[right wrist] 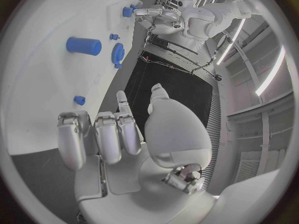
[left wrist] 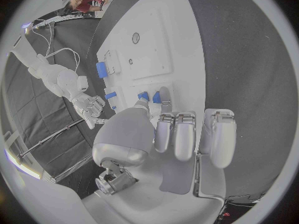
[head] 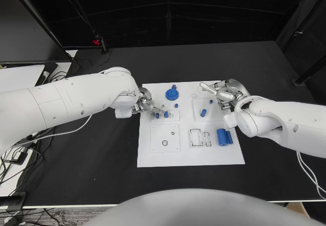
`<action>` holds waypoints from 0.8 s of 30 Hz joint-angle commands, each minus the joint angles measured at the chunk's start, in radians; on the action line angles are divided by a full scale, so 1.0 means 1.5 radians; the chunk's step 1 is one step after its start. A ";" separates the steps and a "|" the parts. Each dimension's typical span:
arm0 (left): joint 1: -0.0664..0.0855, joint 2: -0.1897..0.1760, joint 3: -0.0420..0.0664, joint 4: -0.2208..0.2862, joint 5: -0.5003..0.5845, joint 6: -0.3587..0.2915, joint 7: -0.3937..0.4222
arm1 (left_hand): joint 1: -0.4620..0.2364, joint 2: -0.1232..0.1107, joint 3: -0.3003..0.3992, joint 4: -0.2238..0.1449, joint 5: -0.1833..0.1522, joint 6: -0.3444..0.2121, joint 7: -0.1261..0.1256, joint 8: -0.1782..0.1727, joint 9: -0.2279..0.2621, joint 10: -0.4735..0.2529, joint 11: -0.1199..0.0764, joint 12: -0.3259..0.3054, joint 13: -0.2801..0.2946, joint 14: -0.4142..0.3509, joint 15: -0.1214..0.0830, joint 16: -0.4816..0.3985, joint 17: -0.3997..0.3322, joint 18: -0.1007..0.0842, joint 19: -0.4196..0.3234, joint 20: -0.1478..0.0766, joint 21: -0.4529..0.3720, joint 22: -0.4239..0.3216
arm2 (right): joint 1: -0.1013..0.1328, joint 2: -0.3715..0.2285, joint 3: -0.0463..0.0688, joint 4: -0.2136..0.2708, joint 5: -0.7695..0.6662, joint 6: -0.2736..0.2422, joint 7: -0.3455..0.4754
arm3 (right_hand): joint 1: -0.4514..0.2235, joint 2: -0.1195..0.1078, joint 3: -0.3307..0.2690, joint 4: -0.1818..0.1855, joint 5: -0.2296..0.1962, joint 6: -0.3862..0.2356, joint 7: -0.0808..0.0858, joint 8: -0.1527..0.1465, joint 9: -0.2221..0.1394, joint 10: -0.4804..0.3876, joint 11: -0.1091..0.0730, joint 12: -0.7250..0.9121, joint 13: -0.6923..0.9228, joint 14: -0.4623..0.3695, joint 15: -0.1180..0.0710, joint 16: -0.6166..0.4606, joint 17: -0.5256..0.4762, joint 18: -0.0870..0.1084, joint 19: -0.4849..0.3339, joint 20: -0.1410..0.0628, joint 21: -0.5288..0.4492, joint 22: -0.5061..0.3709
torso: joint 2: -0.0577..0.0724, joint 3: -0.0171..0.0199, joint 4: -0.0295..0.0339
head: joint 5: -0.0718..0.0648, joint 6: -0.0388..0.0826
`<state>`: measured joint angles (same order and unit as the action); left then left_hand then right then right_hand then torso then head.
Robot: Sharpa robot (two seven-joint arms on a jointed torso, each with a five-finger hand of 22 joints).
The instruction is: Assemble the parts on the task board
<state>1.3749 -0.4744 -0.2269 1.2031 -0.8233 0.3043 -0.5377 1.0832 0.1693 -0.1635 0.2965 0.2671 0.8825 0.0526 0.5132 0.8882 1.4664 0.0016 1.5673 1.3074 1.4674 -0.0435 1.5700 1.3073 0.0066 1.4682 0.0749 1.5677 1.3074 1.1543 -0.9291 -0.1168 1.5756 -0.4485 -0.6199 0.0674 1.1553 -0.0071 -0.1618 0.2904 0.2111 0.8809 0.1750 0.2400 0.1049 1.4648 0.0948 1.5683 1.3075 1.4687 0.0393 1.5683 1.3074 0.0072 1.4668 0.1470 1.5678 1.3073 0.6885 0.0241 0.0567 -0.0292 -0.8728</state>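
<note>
Both hands hover over the far part of the white board.

The left hand is open beside small blue pegs at the board's left side. The right hand, fingers apart, holds nothing near the far right corner. A blue gear stands between the hands, a blue cylinder nearer the robot.

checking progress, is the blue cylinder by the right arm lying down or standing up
Lying down. In the head view the blue cylinder shows its long side, flat on the task board; beside it lies a slimmer blue piece.
</note>
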 commanded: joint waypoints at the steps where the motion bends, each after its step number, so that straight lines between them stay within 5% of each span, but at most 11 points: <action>1: -0.008 -0.001 -0.006 0.000 -0.010 0.018 -0.015 | 0.003 0.005 0.001 -0.003 0.004 0.001 0.004 -0.004 0.000 0.070 0.000 0.002 0.176 0.069 0.003 0.001 0.176 -0.004 0.068 0.005 0.002 0.176 | 0.001 0.001 0.000 0.001 0.000 0.005 0.002 | 0.003 0.000 -0.005 0.000 0.002 -0.004 -0.001 0.003 0.001 0.071 0.004 0.002 0.176 0.068 0.002 0.002 0.176 -0.003 0.066 0.003 -0.002 0.174 | 0.000 -0.0001 -0.0005 | 0.000 0.000; 15: -0.008 -0.002 -0.006 0.002 -0.010 0.000 0.004 | 0.007 0.006 0.000 -0.003 0.007 0.002 0.003 -0.003 0.000 0.070 -0.001 0.002 0.176 0.069 0.002 0.001 0.176 -0.004 0.068 0.004 0.002 0.176 | 0.001 0.001 0.000 0.001 0.000 0.005 0.001 | 0.003 0.000 -0.005 0.000 0.002 -0.004 -0.001 0.004 0.001 0.071 0.004 0.002 0.176 0.068 0.002 0.002 0.176 -0.003 0.066 0.003 -0.002 0.174 | 0.000 -0.0001 -0.0001 | -0.001 0.000; 24: -0.001 -0.044 -0.006 0.037 -0.009 -0.128 0.129 | 0.011 -0.013 -0.016 -0.003 0.004 -0.005 0.004 0.000 -0.001 0.070 -0.001 0.002 0.176 0.069 0.001 0.001 0.176 -0.004 0.068 0.003 0.002 0.176 | 0.001 -0.001 0.000 0.001 0.001 0.004 0.004 | 0.003 0.000 -0.005 0.000 0.002 -0.004 -0.001 0.004 0.001 0.071 0.004 0.002 0.176 0.068 0.002 0.002 0.176 -0.003 0.066 0.003 -0.002 0.174 | -0.001 -0.0001 -0.0011 | -0.004 0.000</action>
<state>1.3686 -0.5346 -0.2365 1.2523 -0.8264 0.2193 -0.4456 1.1013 0.1614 -0.1838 0.2912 0.2762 0.8771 0.0580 0.5057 0.8876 1.4664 0.0016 1.5673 1.3073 1.4674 -0.0435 1.5700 1.3073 0.0065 1.4682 0.0749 1.5677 1.3074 1.1540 -0.9294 -0.1168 1.5756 -0.4484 -0.6190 0.0665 1.1554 -0.0072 -0.1618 0.2905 0.2111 0.8810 0.1750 0.2400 0.1046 1.4648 0.0948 1.5683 1.3075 1.4687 0.0393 1.5683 1.3073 0.0072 1.4668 0.1470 1.5678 1.3073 0.6880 0.0235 0.0560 -0.0334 -0.8724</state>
